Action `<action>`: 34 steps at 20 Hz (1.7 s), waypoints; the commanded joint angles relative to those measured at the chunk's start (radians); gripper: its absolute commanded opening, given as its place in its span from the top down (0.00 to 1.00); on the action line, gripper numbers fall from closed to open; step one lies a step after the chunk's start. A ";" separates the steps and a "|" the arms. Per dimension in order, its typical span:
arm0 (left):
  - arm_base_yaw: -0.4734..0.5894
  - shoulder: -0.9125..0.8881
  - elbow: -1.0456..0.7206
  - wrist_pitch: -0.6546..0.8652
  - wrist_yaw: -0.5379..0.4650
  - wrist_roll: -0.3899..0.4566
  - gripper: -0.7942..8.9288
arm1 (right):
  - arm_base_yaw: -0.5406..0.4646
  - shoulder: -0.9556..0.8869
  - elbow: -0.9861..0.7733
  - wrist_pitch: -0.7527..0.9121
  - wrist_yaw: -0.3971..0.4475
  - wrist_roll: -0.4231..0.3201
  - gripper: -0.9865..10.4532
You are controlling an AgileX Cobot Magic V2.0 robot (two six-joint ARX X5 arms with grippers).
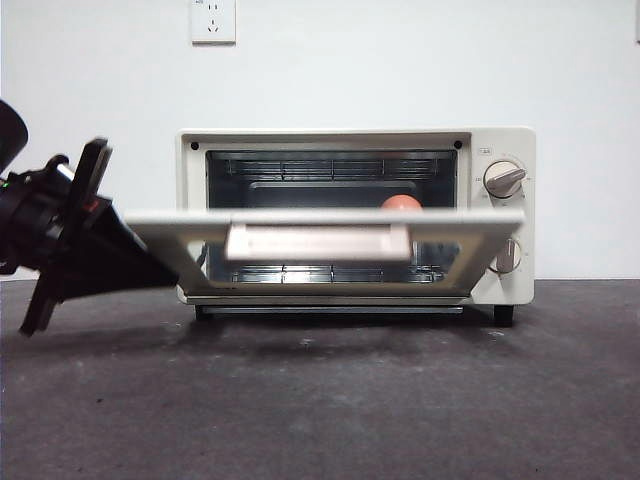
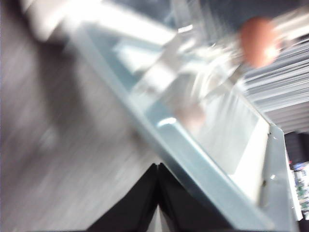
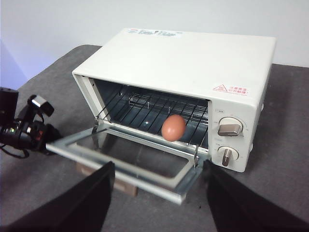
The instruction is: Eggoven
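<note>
The egg [image 3: 173, 127] sits on the rack, fragile and round; the door [image 1: 320, 238] is stiff, half-down; left gripper [image 2: 158, 166], fingers together, at its corner; right gripper [image 3: 157, 193] part open, waiting.

Front view evenly lit, bright white wall [image 1: 400, 60], dim dark tabletop [image 1: 320, 400]; soft shadow under the toaster oven [image 1: 355, 215]. Oven door [image 1: 320, 232] and its handle [image 1: 318, 242] slightly motion-blurred; arm at the picture's left edge dark, low detail. Left wrist view heavily motion-smeared overall: egg [image 2: 259, 41] a soft blob, glare streaks on door glass [image 2: 212, 111]. Right wrist view sharp, diffuse light, own jaws dark and out of focus.
</note>
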State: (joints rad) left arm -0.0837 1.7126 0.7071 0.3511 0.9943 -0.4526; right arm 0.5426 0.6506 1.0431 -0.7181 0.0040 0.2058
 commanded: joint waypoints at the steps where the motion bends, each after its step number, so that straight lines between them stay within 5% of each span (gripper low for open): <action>1: -0.001 0.013 0.016 0.187 0.021 -0.168 0.91 | 0.008 0.006 0.019 0.005 0.004 -0.003 0.66; 7: 0.000 0.013 0.031 0.519 -0.038 -0.394 0.91 | 0.008 0.006 0.019 -0.047 0.004 -0.002 0.66; 15: -0.018 -0.109 0.034 0.467 -0.039 -0.385 0.91 | 0.008 0.008 0.019 -0.077 0.002 -0.002 0.66; 20: -0.046 -0.293 0.034 0.202 -0.124 -0.221 0.91 | 0.008 0.008 0.017 -0.085 -0.005 -0.006 0.66; 28: -0.153 -0.664 0.034 -0.375 -0.486 0.161 0.91 | 0.008 0.007 -0.108 0.031 -0.016 -0.009 0.74; 34: -0.190 -0.853 0.034 -0.517 -0.588 0.211 0.91 | 0.008 0.006 -0.323 0.360 -0.085 -0.010 0.92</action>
State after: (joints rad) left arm -0.2699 0.8730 0.7269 -0.1658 0.4183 -0.2859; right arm 0.5426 0.6540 0.7322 -0.4274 -0.0784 0.2058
